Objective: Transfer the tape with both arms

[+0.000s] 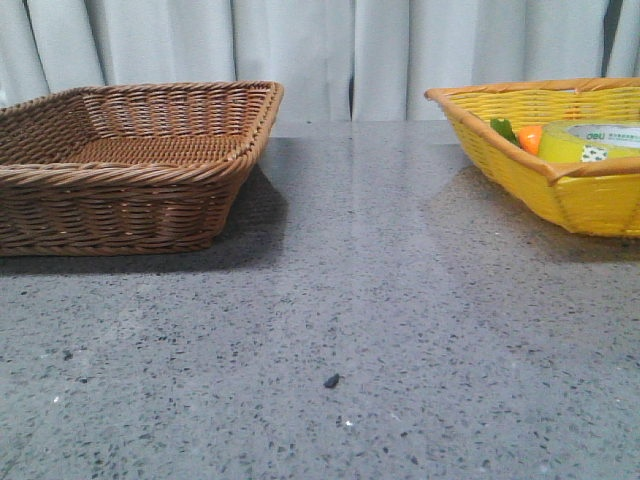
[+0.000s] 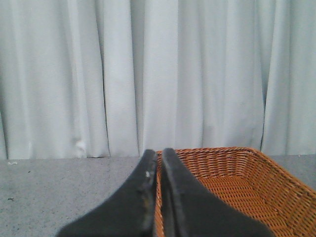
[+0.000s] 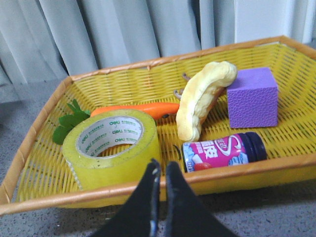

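On a grey speckled table [image 1: 340, 330], a brown wicker basket [image 1: 130, 165] sits well left of the yellow basket [image 1: 560, 185]. The left gripper [image 2: 159, 165], fingers pressed together and holding nothing, hovers at the brown basket's rim. The tape [image 3: 112, 148] lies flat inside the yellow basket beside the carrot [image 3: 138, 109] (a foam banana [image 3: 200, 98], purple cube [image 3: 253, 98] and small bottle [image 3: 224, 150] share it). The right gripper [image 3: 161, 173], closed and empty, hangs just outside that basket's near rim.
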Available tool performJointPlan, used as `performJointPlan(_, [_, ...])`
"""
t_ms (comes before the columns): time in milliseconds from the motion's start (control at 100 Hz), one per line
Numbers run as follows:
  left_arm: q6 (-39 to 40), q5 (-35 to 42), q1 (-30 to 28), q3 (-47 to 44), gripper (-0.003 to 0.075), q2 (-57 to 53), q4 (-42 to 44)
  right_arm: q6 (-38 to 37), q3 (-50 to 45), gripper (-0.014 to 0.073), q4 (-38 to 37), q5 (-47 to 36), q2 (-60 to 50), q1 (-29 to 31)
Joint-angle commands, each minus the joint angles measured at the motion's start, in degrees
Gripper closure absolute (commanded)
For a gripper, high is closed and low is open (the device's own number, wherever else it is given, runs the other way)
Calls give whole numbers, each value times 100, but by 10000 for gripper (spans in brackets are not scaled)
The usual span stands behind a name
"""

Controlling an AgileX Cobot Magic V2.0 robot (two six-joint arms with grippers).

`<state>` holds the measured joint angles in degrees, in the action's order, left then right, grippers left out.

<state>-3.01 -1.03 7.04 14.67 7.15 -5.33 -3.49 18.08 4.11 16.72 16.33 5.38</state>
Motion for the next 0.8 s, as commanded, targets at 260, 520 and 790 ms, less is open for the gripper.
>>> performJointPlan(260, [32, 603, 2, 250, 741, 176, -136, 53, 495, 668, 30, -755, 724, 14])
performJointPlan(520, [32, 593, 2, 250, 741, 185, -136, 53, 1587, 570, -14, 548, 1556, -163])
performJointPlan(790, [32, 580, 2, 250, 741, 185, -136, 154, 2803, 214, -23, 1731, 2883, -847])
